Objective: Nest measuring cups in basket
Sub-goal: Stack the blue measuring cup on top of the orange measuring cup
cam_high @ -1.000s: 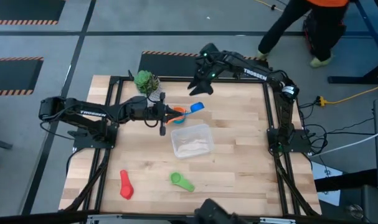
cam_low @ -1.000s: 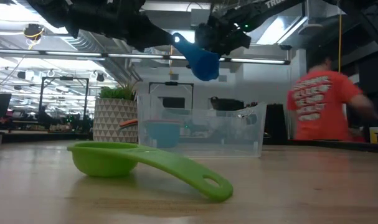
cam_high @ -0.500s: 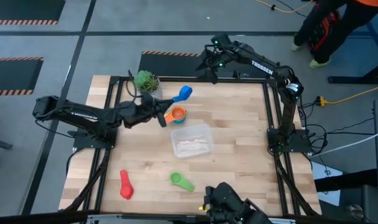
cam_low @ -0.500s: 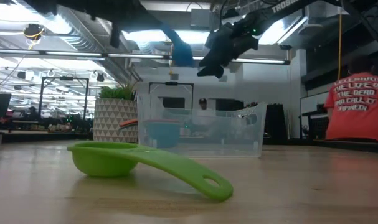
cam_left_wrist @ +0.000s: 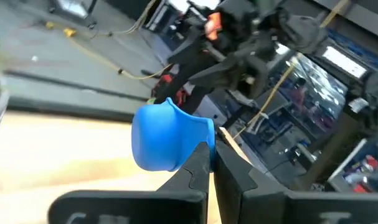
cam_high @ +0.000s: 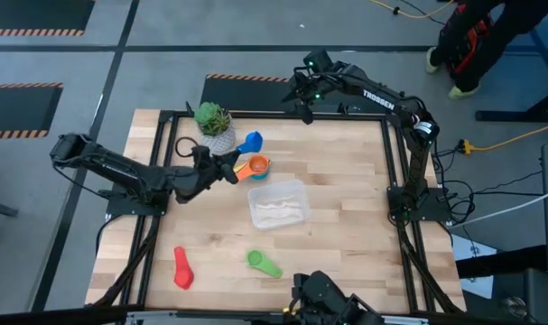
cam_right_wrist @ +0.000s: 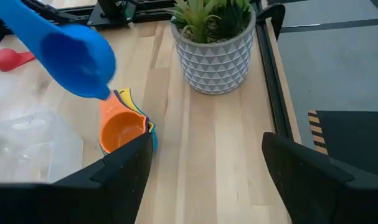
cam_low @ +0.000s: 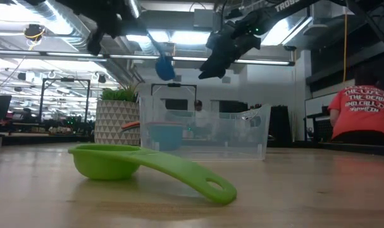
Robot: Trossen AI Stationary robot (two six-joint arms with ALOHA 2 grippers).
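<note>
My left gripper (cam_high: 234, 158) is shut on a blue measuring cup (cam_high: 249, 142) and carries it in the air beside the potted plant. A nested stack of cups with an orange one on top (cam_high: 256, 168) stands on the table just past the clear basket (cam_high: 278, 203). Toward the near edge, a green cup (cam_high: 263, 263) and a red cup (cam_high: 182, 268) lie on the wood. My right gripper (cam_high: 302, 97) hangs open over the table's far edge, holding nothing. My left gripper pinches the blue cup's flat handle (cam_left_wrist: 204, 148) between its two fingers (cam_left_wrist: 198, 171). The fingers come in level from the table's left. The bowl (cam_left_wrist: 164, 137) sticks out beyond the fingertips, and the cup is lifted clear of the table.
A green plant in a white patterned pot (cam_high: 214, 122) stands at the far left, close to the held cup. Black frame rails (cam_high: 165, 144) run along the table's sides. A person in an orange shirt (cam_low: 362, 117) is in the room beyond.
My left gripper has swung the blue cup toward the table's left, from beside the basket's far side to beside the plant, rolling its wrist on the way; the cup stays lifted. My right gripper has drawn back toward the far edge, still open.
</note>
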